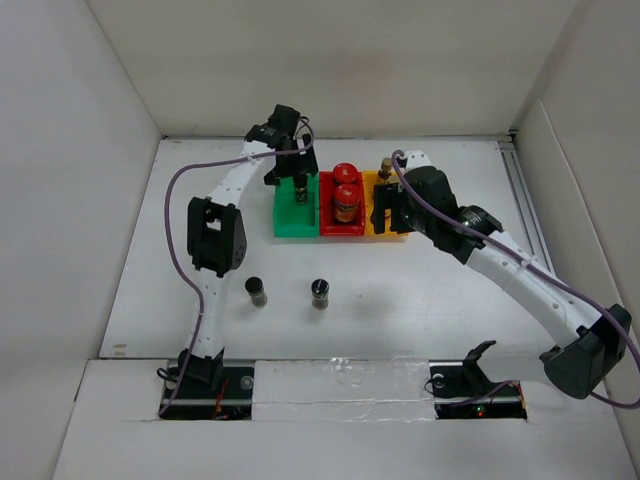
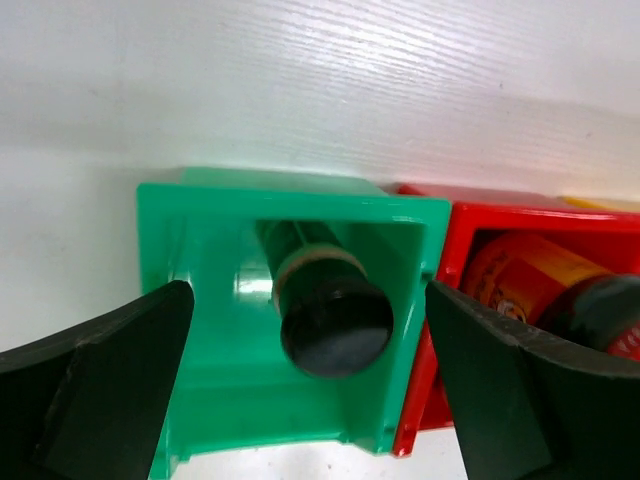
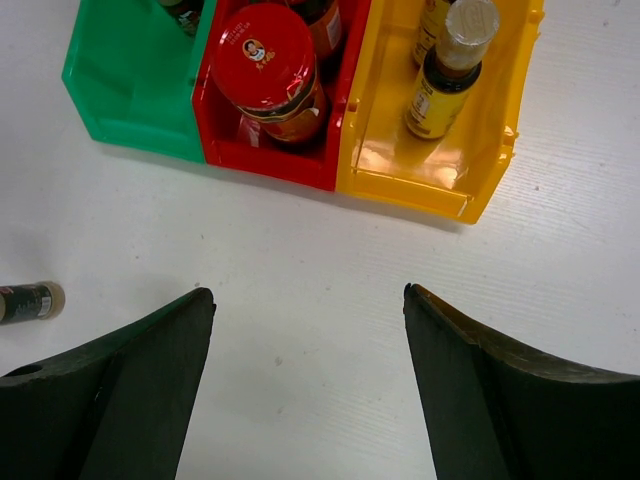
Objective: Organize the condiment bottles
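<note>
Five of seven binned. One black-capped bottle (image 2: 335,315) stands in green bin (image 1: 290,222), left pincer (image 2: 308,300) spread over it. Red-capped jars (image 1: 346,195) and slim bottles (image 3: 445,75) sit right of it. Two loose bottles (image 1: 256,290) remain on surface (image 1: 420,290). Right pincer (image 3: 308,300) spread, empty.

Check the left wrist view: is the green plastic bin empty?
No, a short dark bottle with a black cap stands inside the green plastic bin.

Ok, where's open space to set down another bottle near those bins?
Bare table lies in front of the green bin up to the two loose bottles, and to its left; its near half is free. The red bin is packed with two jars.
</note>
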You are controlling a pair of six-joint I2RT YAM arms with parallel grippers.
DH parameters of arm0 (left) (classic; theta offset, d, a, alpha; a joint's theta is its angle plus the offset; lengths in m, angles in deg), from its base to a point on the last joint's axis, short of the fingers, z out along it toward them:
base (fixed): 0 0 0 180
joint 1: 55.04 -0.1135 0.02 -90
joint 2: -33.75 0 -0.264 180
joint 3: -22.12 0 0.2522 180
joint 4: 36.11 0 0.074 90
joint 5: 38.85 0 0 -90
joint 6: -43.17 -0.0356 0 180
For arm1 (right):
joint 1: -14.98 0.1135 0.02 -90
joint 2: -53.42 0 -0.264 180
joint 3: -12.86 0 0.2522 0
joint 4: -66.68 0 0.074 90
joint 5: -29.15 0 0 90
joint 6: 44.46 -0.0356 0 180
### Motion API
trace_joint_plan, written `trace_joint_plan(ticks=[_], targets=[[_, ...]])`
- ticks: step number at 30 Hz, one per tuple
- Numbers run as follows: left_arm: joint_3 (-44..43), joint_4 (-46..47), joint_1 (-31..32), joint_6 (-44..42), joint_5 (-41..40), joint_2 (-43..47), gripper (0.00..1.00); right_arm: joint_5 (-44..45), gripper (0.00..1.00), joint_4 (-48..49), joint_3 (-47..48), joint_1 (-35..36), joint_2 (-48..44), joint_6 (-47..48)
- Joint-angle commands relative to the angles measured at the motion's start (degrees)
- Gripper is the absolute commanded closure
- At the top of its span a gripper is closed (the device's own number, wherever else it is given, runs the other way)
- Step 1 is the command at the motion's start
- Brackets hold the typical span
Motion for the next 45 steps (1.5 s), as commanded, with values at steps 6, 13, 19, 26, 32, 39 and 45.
trace_joint_plan(ticks=[6,13,19,26,32,39,45], targets=[[8.81,4.87,-0.04,1.81,-7.8,23.8,0.01,0.59,0.18,0.01,1.16,0.23,-2.98,0.31],[39.11,10.84,-0.04,9.8,-15.18,48.58,0.01,0.94,0.18,0.1,0.37,3.74,-5.79,0.22],[60.75,11.65,-0.04,12.89,-16.86,67.84,0.01,2.52,0.18,-0.6,0.81,6.81,-4.75,0.92],[75.35,13.21,-0.04,15.09,-5.64,78.4,0.01,4.02,0.18,-1.66,0.98,7.34,-2.28,1.8],[81.78,12.61,1.8,18.16,-4.46,81.66,0.01,3.93,0.18,-2.01,1.42,7.34,-2.37,1.98],[82.03,6.81,1.81,22.91,-5.26,80.24,0.01,2.88,0.18,-1.75,1.16,7.87,-3.25,1.98],[84.76,2.85,1.81,27.31,-4.03,84.3,0.01,1.12,0.18,-0.69,0.1,7.87,-3.95,2.24]])
